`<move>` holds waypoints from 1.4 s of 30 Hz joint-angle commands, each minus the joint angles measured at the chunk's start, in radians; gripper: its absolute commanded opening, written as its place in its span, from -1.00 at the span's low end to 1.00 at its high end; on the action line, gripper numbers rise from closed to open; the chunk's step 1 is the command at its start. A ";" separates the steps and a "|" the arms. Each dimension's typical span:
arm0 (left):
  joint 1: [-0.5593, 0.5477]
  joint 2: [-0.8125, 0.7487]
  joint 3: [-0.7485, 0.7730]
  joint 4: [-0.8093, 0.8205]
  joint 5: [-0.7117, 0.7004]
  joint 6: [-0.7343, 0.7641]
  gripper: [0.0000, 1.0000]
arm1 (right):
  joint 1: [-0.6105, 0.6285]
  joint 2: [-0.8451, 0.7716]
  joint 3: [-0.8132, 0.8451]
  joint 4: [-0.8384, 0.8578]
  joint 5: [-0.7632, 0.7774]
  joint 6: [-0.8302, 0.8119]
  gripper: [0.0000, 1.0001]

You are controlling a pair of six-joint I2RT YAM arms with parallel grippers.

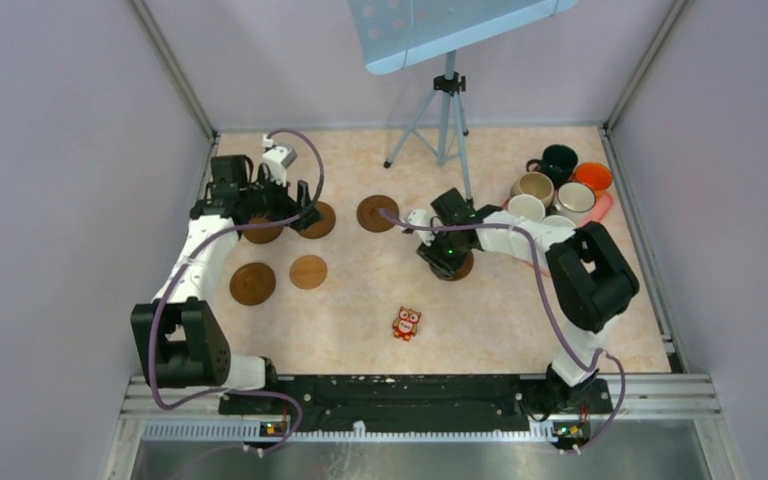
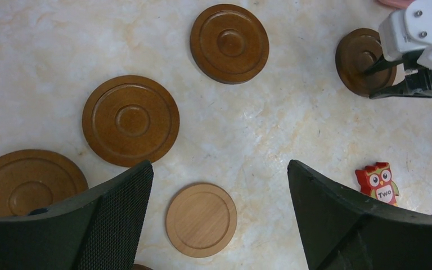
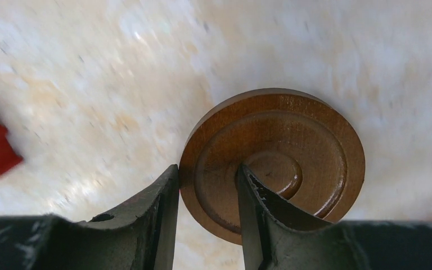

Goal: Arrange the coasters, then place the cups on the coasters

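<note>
The dark coaster is gripped at its near rim by the right gripper (one finger inside), its body lying ahead.

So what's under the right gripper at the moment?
A dark coaster, its near rim pinched between the right gripper's fingers. The fingers cover part of that rim; whether it rests on the table cannot be seen.
</note>
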 commanded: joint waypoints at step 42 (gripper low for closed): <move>0.210 0.107 -0.065 -0.200 -0.014 0.290 0.73 | 0.268 0.216 0.533 -0.092 -0.176 0.109 -0.08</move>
